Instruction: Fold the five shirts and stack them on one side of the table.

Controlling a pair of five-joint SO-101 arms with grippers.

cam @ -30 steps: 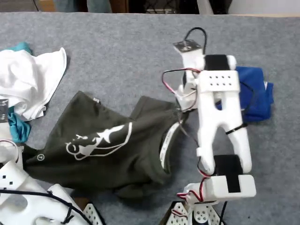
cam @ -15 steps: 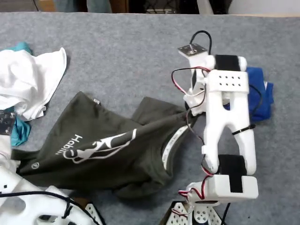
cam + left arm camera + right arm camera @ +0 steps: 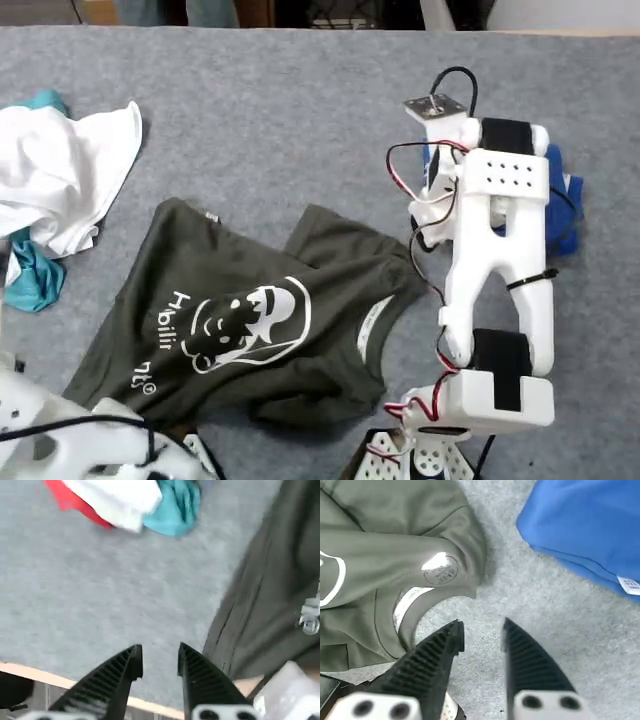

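Two open, empty grippers over a table strewn with shirts.

Our right gripper has its jaws a little apart and grips nothing. It hangs over bare grey table, between the collar of the green shirt and the blue shirt. Our left gripper is parted about as much and also empty. It sits near the table's front edge, just beside the green shirt's side. That shirt lies spread out, print up and wrinkled, mid-table. A white shirt, a teal shirt and a red shirt are heaped together at the left.
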